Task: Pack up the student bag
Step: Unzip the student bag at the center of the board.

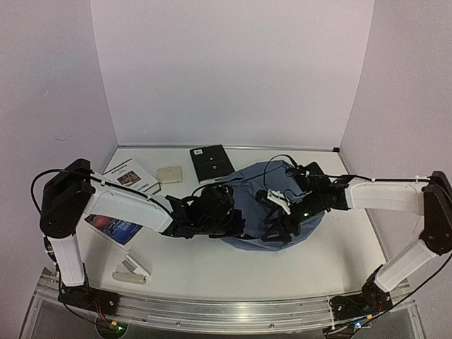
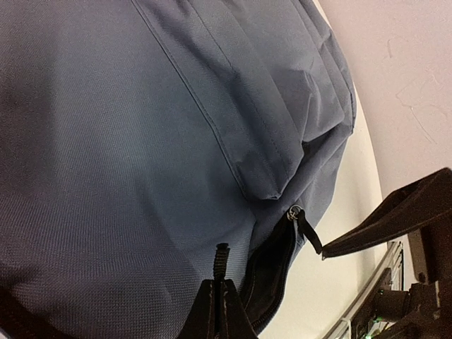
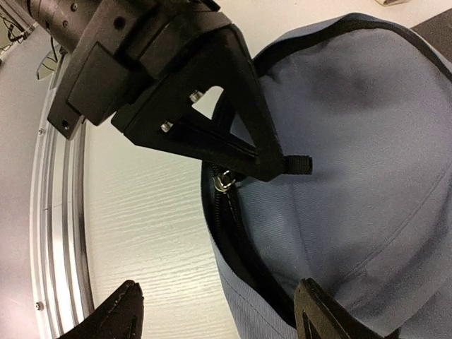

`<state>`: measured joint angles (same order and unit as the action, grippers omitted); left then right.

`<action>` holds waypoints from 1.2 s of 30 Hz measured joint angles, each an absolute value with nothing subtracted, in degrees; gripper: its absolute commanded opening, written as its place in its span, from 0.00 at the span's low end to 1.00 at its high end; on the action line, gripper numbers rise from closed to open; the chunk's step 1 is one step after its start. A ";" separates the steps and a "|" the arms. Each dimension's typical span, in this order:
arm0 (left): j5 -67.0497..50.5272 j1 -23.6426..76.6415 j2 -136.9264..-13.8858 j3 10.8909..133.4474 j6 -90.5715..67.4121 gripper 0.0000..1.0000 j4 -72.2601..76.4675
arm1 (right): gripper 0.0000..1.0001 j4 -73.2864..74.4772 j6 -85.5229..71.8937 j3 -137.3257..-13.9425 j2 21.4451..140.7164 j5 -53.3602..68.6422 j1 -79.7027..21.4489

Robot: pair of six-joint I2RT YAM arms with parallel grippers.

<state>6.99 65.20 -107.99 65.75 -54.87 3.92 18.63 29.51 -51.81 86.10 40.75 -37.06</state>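
The bag (image 1: 251, 185) lies in the middle of the table (image 1: 233, 275). My left gripper (image 2: 219, 289) pinches its black tab (image 3: 300, 164); my right gripper (image 3: 222, 314) gapes astride its zip (image 3: 222, 219). If that pinch slips, the bag may drag when I pull the zip.

the student bag (image 1: 251, 182) lies at the middle of the table (image 1: 332, 272), a book (image 1: 212, 162) behind it, a booklet (image 1: 131, 176) farther left.

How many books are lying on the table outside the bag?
3: a black book behind the bag, a white booklet far left, a blue book under the left arm. Others may be hidden.
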 measured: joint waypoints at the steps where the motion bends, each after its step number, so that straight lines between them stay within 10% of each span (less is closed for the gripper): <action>1: 7.32 65.19 -107.75 65.44 -55.25 0.00 4.08 | 0.73 17.52 29.44 -51.61 86.62 39.79 -38.22; 9: 8.10 65.19 -106.83 64.76 -56.75 0.00 4.60 | 0.60 9.64 28.34 -50.76 91.98 31.86 -42.85; 17: 8.81 65.19 -104.97 62.14 -56.97 0.00 5.17 | 0.01 6.70 27.75 -50.68 94.28 28.07 -43.50; 36: 12.70 60.48 -93.19 56.48 -52.29 0.00 -0.54 | 0.00 10.30 35.58 -44.89 82.29 21.72 -43.48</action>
